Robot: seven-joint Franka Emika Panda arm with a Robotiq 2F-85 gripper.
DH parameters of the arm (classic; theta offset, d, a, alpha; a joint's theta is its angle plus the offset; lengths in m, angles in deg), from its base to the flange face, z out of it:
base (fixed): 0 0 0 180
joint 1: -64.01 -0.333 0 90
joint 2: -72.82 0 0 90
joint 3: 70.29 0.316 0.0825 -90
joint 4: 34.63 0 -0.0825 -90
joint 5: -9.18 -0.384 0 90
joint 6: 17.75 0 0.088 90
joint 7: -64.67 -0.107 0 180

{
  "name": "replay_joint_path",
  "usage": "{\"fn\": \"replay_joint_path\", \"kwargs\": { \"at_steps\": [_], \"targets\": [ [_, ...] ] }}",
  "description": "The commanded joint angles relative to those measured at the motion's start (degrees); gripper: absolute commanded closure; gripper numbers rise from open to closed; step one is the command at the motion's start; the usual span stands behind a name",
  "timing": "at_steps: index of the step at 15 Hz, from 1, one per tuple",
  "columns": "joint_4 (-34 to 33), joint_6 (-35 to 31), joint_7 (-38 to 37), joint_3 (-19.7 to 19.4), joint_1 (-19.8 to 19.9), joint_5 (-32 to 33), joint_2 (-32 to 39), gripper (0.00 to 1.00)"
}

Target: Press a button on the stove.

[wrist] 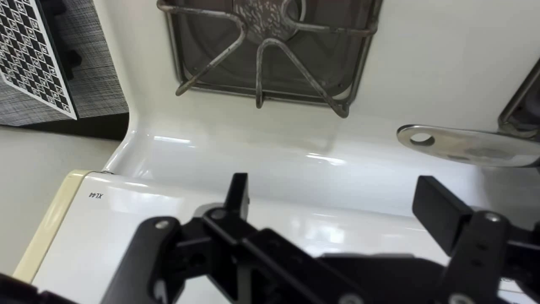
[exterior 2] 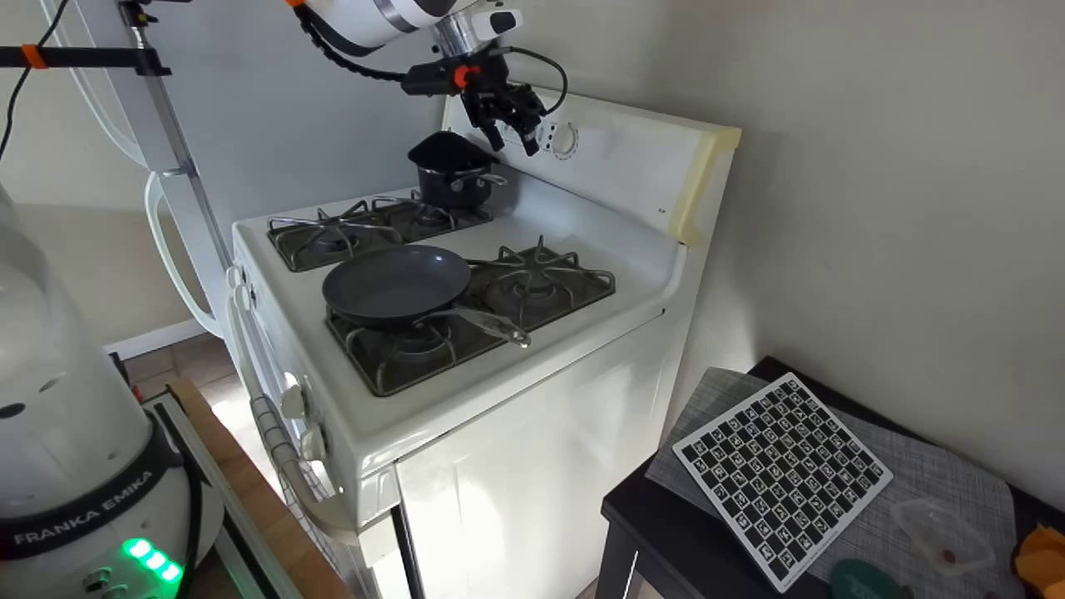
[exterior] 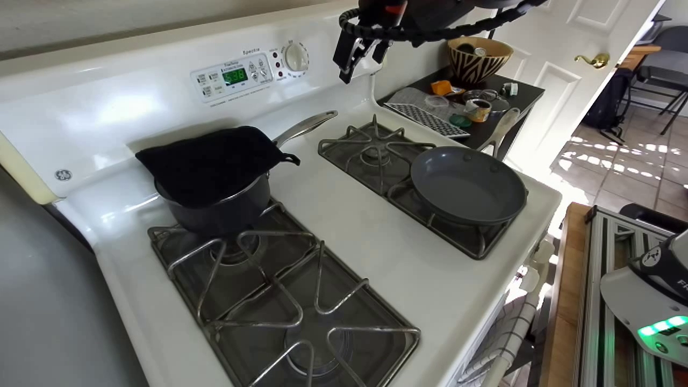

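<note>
Farthest left in an exterior view, a grey panel [exterior: 43, 279] stands just beside the stove [exterior: 344, 220], a big white range that fills the middle. On its left grate [exterior: 258, 324] a dark pot [exterior: 226, 215] sits over the rear burner, a black cloth [exterior: 209, 161] across its top and its metal handle pointing right. Behind the pot rises the white back panel [exterior: 123, 129], which carries a green display [exterior: 235, 76], small buttons [exterior: 258, 70] and a round dial [exterior: 296, 57]. Next comes the gripper [exterior: 362, 70], hanging by the back panel to the right of the dial; in the wrist view its fingers [wrist: 238, 190] are spread wide, the white of the stove showing between them. Farther right, a grey frying pan [exterior: 467, 183] stands on the front of the right grate [exterior: 375, 129], its handle reaching towards a black table [exterior: 529, 94] that bears a patterned bowl [exterior: 478, 64]. Beyond is a white door [exterior: 570, 91]; nearer, at far right, the robot's base [exterior: 639, 306] shows green lights [exterior: 664, 325].
</note>
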Motion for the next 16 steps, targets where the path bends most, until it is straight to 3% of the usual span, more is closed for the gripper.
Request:
{"fn": "replay_joint_path", "kwargs": {
  "at_steps": [1,6,16],
  "targets": [
    [-0.1,0.1,0.2,-0.6,-0.5,-0.1,0.0,0.0],
    [-0.3,-0.5,-0.5,-0.4,-0.7,-0.7,0.4,0.0],
    [-4.8,-8.3,-17.8,0.7,-4.2,8.0,6.0,0.0]
  ]
}}
